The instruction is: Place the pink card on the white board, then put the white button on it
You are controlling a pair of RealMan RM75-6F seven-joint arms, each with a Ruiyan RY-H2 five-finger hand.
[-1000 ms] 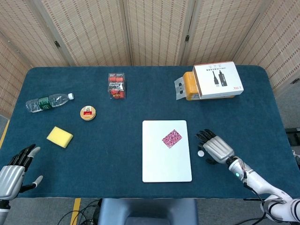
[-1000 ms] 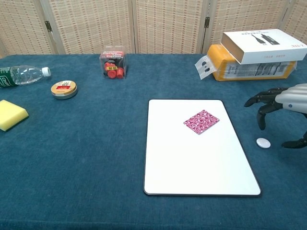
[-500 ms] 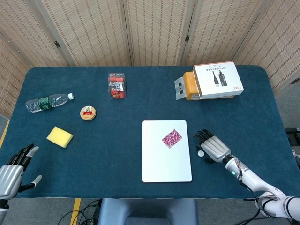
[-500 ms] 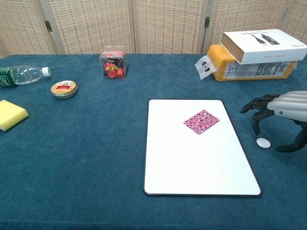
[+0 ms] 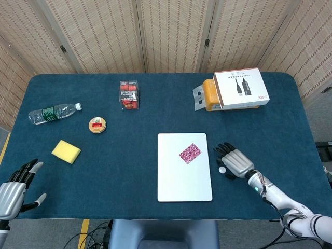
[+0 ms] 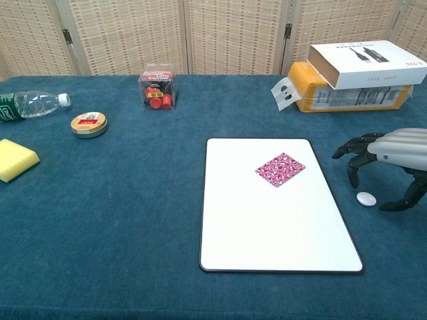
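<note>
Card step looks done, button pick in hand. Right hand [image 6: 393, 157] arches over the small round white button [image 6: 365, 197], fingers spread and curved down around it, thumb on the near side, no contact visible, nothing held. Button lies on the blue felt-like tablecloth [image 6: 120, 220] between the thumb and fingertips, just off the right edge of the flat, smooth, round-cornered white board [image 6: 273, 227]. Next move, my read: lower, pinch the button; it's tiny and low, so slip risk. Inward of the hand, the thin patterned pink card [image 6: 279, 169] lies flat on the board, rotated diamond-wise. Left hand [image 5: 13, 189] idles at the table's near corner, fingers apart, empty.
</note>
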